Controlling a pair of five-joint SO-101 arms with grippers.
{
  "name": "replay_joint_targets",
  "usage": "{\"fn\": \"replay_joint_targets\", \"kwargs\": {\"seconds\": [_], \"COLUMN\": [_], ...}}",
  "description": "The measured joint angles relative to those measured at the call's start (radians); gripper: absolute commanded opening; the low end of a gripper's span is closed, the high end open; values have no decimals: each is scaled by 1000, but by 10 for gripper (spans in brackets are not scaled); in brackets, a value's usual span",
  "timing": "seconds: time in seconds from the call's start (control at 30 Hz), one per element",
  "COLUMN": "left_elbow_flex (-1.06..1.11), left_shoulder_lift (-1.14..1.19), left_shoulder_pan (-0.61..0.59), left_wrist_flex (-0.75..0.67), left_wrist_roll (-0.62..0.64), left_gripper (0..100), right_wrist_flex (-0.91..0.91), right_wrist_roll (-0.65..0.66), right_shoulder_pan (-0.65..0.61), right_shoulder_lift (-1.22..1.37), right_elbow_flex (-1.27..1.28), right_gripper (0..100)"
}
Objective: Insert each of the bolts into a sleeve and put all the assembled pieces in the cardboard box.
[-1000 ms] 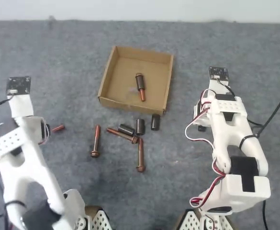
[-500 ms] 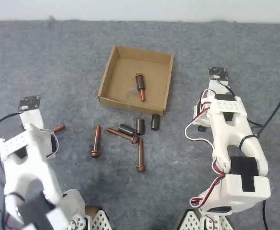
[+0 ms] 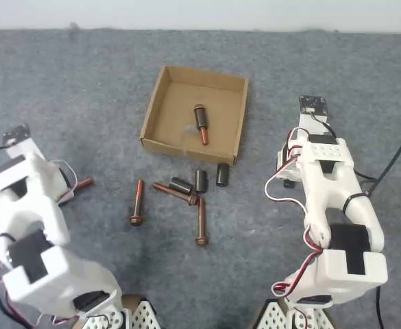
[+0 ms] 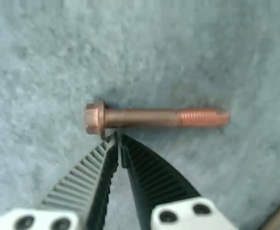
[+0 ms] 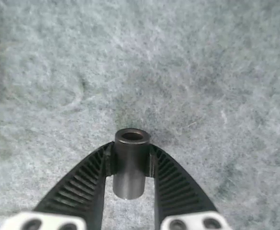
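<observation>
A grey, carpet-like covering lies over the bench (image 3: 83, 82), and a pale strip of wall runs along its far edge. The cardboard box (image 3: 155, 113) sits open-topped near the middle. One assembled piece (image 3: 201, 123), a bolt pushed through a dark sleeve, lies on the box floor. Just outside the box's near wall, three loose sleeves (image 3: 201, 180) lie close together. Three loose bolts (image 3: 138, 202) lie a little farther out from that wall, and the slanted middle one touches the nearest sleeve.

A fourth bolt (image 4: 154, 117) lies flat well off to the left of the box, beside the left arm. The left end effector (image 4: 116, 142) has its jaws closed to a hairline gap and holds nothing. Its tips are just beside that bolt's flanged head.

The right arm stands to the right of the box. The right end effector (image 5: 130, 151) is clamped on a single sleeve (image 5: 129, 175), held upright with its bore facing up. Whether this sleeve touches the carpet cannot be told.
</observation>
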Motion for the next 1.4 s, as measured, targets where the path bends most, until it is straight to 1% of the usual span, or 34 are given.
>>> {"fn": "replay_joint_targets", "kwargs": {"seconds": [0.13, 0.27, 0.4, 0.47, 0.6, 0.73, 0.8, 0.87, 1.0, 1.07, 1.13, 1.23, 1.4], "left_elbow_flex": [-126, -256, -313, -328, -341, -341, -341, -341, -339, -321, -305, -282, -304], "left_shoulder_lift": [106, 229, 259, 259, 259, 232, 209, 189, 180, 180, 180, 180, 222], "left_shoulder_pan": [9, 6, 9, 21, 55, 78, 68, 35, 12, 14, 15, 31, 25], "left_wrist_flex": [0, 9, 11, 11, 11, 11, 11, 11, 11, 11, 8, -26, -44], "left_wrist_roll": [14, 54, 89, 129, 215, 348, 423, 479, 520, 557, 569, 577, 577], "left_gripper": [10, 10, 10, 11, 13, 13, 15, 47, 177, 222, 220, 189, 151], "right_wrist_flex": [0, 0, 0, 0, 0, 0, 0, 0, 0, 0, 0, 0, 0], "right_wrist_roll": [0, 0, 0, 12, 32, 32, 35, 35, 37, 37, 37, 37, 37], "right_shoulder_pan": [-2, 0, 0, 0, 0, 0, 0, 0, -25, -28, -21, -29, -25], "right_shoulder_lift": [0, 0, 0, 0, 0, 0, 0, 0, 0, 0, 0, 0, 0], "right_elbow_flex": [0, 0, 0, 0, 0, 0, 0, 0, 0, 0, 0, 0, 0], "right_gripper": [6, 6, 6, 6, 6, 6, 6, 6, 6, 6, 6, 6, 6]}}
